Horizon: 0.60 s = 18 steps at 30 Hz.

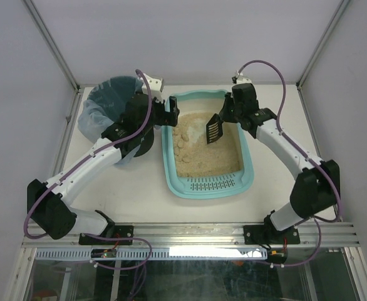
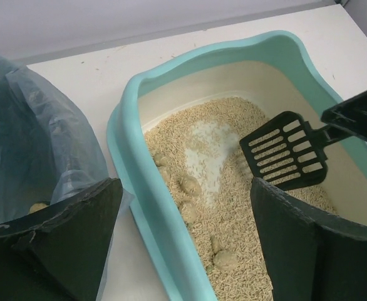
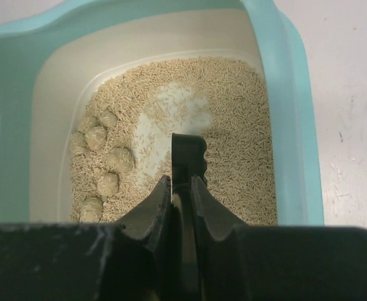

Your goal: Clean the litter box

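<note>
Several clumps [image 3: 102, 166] lay along the left side of the litter box [image 1: 171, 182], which sat mid-worktop [image 1: 127, 194]. The right fingers [image 3: 152, 213] were clamped on the scoop [image 1: 213, 129] handle, its blade poised over a thin patch of litter, likely to dig toward those clumps. The left fingers [image 2: 71, 232] stood wide apart and empty above the box's left rim (perhaps to steady it). The bin [image 1: 99, 116] stood just beside the box; the left arm [image 1: 89, 157] overhung it, so dumping could be crowded

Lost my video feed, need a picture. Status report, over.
Right gripper shut on scoop, over the litter box. Left gripper open, above its left rim, beside bin. Clumps along left side, unscooped. Nothing in the way.
</note>
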Tool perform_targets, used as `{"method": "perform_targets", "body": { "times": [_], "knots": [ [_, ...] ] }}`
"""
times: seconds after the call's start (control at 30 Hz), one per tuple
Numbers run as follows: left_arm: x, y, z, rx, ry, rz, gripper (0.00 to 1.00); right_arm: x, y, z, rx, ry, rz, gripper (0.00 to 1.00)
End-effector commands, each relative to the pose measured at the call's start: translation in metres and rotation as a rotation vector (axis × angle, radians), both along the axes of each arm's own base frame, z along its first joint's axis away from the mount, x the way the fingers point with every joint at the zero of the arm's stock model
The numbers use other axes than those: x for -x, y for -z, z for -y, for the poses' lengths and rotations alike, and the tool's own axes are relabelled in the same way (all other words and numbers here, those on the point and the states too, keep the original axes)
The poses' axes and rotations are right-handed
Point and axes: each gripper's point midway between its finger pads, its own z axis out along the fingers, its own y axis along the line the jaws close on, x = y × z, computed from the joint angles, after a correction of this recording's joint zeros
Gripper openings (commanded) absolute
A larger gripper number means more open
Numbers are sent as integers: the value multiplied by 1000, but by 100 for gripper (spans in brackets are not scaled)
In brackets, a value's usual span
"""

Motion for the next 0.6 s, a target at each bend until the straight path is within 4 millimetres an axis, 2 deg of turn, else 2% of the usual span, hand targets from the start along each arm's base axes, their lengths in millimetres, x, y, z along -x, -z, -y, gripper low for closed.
{"method": "perform_targets", "body": {
  "times": [0.0,0.17,0.3,0.37,0.43,0.57],
  "knots": [
    [-6,-36,-5,26,-29,83,86,-28,-9,-17,-90,-49,-3,0],
    [-8,-31,-2,15,-25,62,86,-48,13,-27,-135,-85,-75,0],
    [-8,-23,4,7,-14,10,85,-56,19,-34,-143,-114,-94,0],
    [-7,-20,8,-17,-26,-16,85,-58,13,-33,-139,-118,-71,0],
    [-4,-9,19,-65,-29,-61,84,-59,1,-26,-109,-108,-38,0],
    [15,-2,35,-101,-13,-128,85,-59,-25,2,15,-36,26,0]
  ]
}}
